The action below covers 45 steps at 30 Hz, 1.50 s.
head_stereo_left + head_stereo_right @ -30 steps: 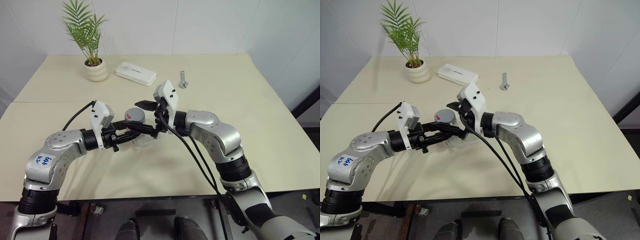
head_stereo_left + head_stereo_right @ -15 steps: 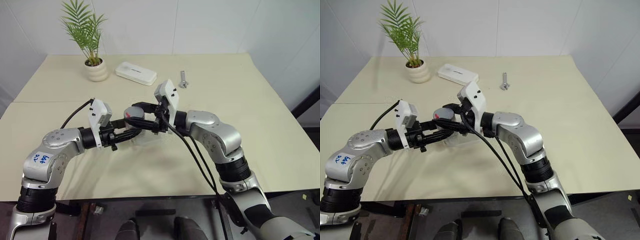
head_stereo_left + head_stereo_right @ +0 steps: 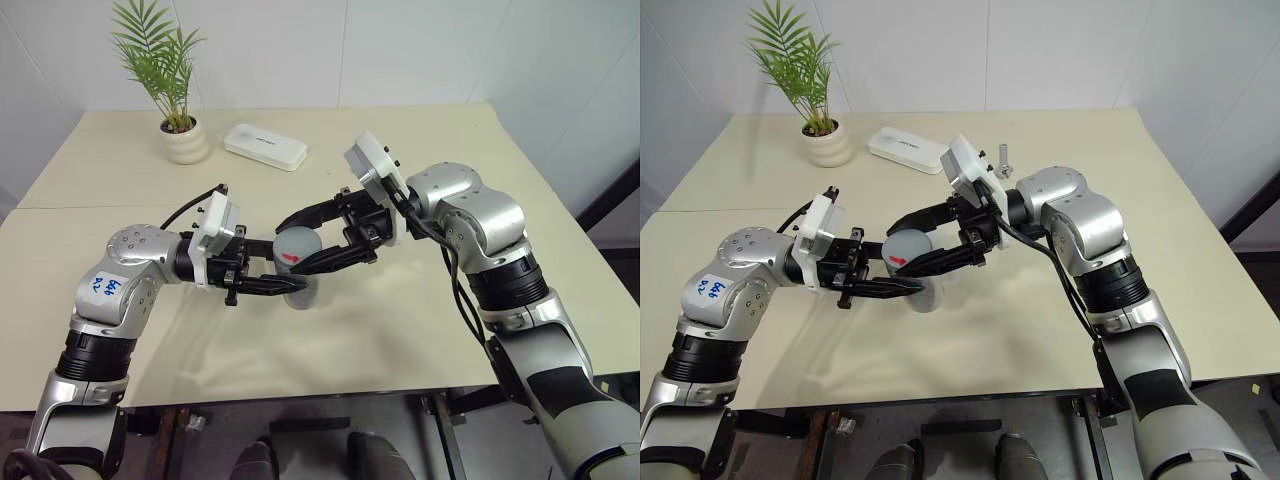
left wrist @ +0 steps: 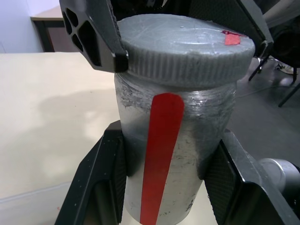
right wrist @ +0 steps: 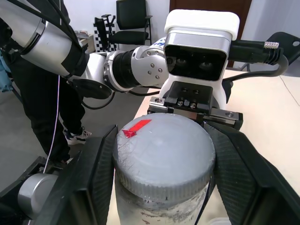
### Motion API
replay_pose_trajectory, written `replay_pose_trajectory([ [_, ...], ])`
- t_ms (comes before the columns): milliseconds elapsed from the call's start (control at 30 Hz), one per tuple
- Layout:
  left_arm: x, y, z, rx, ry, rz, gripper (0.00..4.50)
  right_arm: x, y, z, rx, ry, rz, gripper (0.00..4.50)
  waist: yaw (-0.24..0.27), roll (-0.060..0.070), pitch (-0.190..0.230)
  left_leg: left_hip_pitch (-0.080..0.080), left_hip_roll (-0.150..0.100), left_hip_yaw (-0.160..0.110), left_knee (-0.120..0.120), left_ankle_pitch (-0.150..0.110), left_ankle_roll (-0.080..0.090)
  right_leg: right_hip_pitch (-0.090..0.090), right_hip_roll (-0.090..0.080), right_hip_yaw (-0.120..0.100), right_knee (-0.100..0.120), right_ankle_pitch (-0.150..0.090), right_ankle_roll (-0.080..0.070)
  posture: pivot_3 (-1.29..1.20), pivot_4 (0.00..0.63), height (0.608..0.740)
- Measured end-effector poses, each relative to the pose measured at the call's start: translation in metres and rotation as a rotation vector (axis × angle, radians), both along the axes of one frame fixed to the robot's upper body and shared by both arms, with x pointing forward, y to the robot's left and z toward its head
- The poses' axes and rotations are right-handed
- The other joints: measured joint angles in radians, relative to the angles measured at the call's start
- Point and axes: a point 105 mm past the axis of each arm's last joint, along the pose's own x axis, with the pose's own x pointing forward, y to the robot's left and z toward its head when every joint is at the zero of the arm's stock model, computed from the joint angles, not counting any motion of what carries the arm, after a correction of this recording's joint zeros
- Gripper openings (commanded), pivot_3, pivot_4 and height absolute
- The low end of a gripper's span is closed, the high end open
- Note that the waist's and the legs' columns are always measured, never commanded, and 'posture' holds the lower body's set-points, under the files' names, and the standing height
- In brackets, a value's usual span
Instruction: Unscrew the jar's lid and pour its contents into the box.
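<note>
Table, jar, gripped lid

Silver arms — black finger hands, white wrist cameras, black cables, blue scribbles.

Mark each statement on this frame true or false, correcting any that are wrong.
1. The left gripper clamps the jar by its body. True.
2. The lid lies on the table. False: it sits on the jar, the right gripper closed around it.
3. The jar stands on the table. False: it is held up between both grippers.
4. A potted plant and a white case stand at the table's far side. True.
5. The jar's label strip is blue. False: red.
</note>
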Motion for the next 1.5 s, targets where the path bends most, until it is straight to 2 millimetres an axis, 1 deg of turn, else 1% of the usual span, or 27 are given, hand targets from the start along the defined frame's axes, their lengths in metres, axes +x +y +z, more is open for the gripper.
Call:
replay_pose_trajectory([
  [33,0.000,0.000,0.000,-0.002,0.000,0.003,1.86,0.000,0.000,0.000,0.003,0.005,-0.001,3.29,0.000,0.000,0.000,0.000,0.000,0.000,0.000,0.000,0.000,0.000,0.000,0.000,0.000,0.000,0.000,0.00,0.150,0.740],
  [67,0.000,0.001,0.000,-0.005,0.000,0.009,1.86,0.000,0.001,0.001,0.008,0.017,-0.005,3.54,-0.001,0.000,0.000,0.000,0.000,0.000,0.000,0.000,0.000,0.000,0.000,0.000,0.000,0.000,0.000,0.00,0.150,0.740],
  [133,0.001,0.007,-0.001,-0.021,0.006,0.038,1.86,0.003,-0.001,0.003,0.022,0.040,-0.029,4.25,-0.002,0.000,0.000,0.000,0.000,0.000,0.000,0.000,0.000,0.000,0.000,0.000,0.000,0.000,0.000,0.00,0.150,0.740],
  [167,0.002,0.008,-0.002,-0.025,0.010,0.048,1.86,0.004,-0.002,0.004,0.035,0.046,-0.044,4.46,-0.002,0.000,0.000,0.000,0.000,0.000,0.000,0.000,0.000,0.000,0.000,0.000,0.001,0.000,0.000,0.00,0.150,0.740],
  [267,0.003,0.011,-0.002,-0.034,0.009,0.070,1.86,0.009,-0.002,0.010,0.097,0.061,-0.092,4.46,-0.002,0.000,0.000,0.000,0.000,0.000,0.001,0.000,0.000,0.000,0.000,0.001,0.001,0.000,0.000,0.00,0.150,0.740],
  [400,0.002,0.016,-0.003,-0.045,0.013,0.108,1.86,0.013,-0.004,0.016,0.145,0.038,-0.158,4.46,-0.003,0.000,0.000,0.000,0.000,0.001,0.001,0.000,0.000,0.000,0.000,0.001,0.001,0.000,0.000,0.00,0.150,0.740],
  [500,0.003,0.017,-0.003,-0.049,0.012,0.130,1.86,0.012,-0.001,0.018,0.169,0.033,-0.197,4.46,-0.004,0.000,0.000,0.000,0.000,0.001,0.001,0.000,0.000,0.000,0.000,0.001,0.001,0.000,0.000,0.00,0.150,0.740],
  [667,0.004,0.018,-0.005,-0.055,0.015,0.161,1.86,0.001,0.021,0.001,0.163,0.082,-0.224,4.46,-0.005,0.000,0.000,0.000,0.000,0.001,0.001,0.000,0.000,-0.001,0.000,0.002,0.002,0.000,0.000,0.00,0.150,0.740],
  [767,0.005,0.018,-0.006,-0.056,0.022,0.174,1.86,-0.002,0.032,-0.001,0.164,0.093,-0.247,4.46,-0.004,0.000,0.000,0.000,0.000,0.001,0.002,0.000,0.000,-0.001,0.000,0.002,0.003,0.000,0.000,0.00,0.150,0.740],
  [900,0.004,0.017,-0.007,-0.053,0.024,0.174,1.86,0.003,0.037,-0.008,0.135,0.061,-0.286,4.46,-0.004,0.000,0.000,0.000,0.000,0.001,0.002,0.000,0.000,-0.001,0.000,0.002,0.003,0.000,0.000,0.00,0.150,0.740],
  [967,0.003,0.016,-0.006,-0.050,0.021,0.172,1.86,0.009,0.037,-0.011,0.129,0.068,-0.306,4.46,-0.004,0.000,0.000,0.000,0.000,0.001,0.002,0.000,0.000,-0.001,0.000,0.002,0.003,0.000,0.000,0.00,0.150,0.740],
  [1033,0.004,0.016,-0.006,-0.053,0.024,0.183,1.86,0.011,0.038,-0.009,0.132,0.067,-0.306,4.46,-0.006,0.000,0.000,0.000,0.000,0.001,0.002,0.000,0.000,-0.001,0.000,0.002,0.003,0.000,0.000,0.00,0.150,0.740],
  [1267,0.004,0.019,-0.007,-0.066,0.035,0.207,1.86,0.015,0.037,-0.009,0.137,0.065,-0.300,4.46,-0.005,0.000,0.000,0.000,0.000,0.001,0.002,0.000,0.000,-0.001,0.000,0.003,0.003,0.000,0.000,0.00,0.150,0.740],
  [1400,0.005,0.023,-0.007,-0.072,0.037,0.224,1.86,0.017,0.026,-0.007,0.128,0.062,-0.301,4.46,-0.004,0.000,0.000,0.000,0.000,0.001,0.002,0.000,0.000,-0.001,0.000,0.003,0.003,0.000,0.000,0.00,0.150,0.740],
  [1500,0.006,0.024,-0.006,-0.077,0.035,0.238,1.86,0.020,0.012,-0.005,0.122,0.051,-0.308,4.46,-0.004,0.000,0.000,0.000,0.000,0.002,0.002,0.000,0.000,-0.001,0.000,0.003,0.003,0.000,0.000,0.00,0.150,0.740],
])
